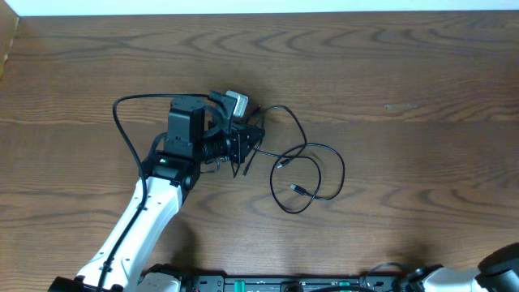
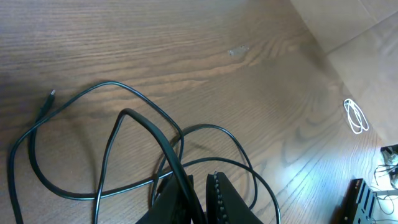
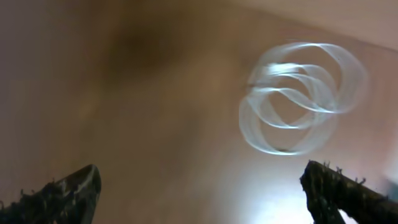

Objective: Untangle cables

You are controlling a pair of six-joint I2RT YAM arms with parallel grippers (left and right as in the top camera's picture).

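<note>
I see left gripper (image 2: 200, 188) clamped on the black cable (image 2: 125, 112), tips in view. Right gripper (image 3: 199, 193) spread wide, empty; white cable (image 3: 283, 90) badly blurred, probably a loose coil.

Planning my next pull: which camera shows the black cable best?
Overhead: most of the black cable shows, loose loops and both plug ends. Left wrist gives a close partial view at the left gripper, shut on it. Right wrist shows none of it.

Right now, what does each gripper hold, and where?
The left gripper pinches the black cable along a middle strand, not a plug. The right gripper holds nothing.
</note>
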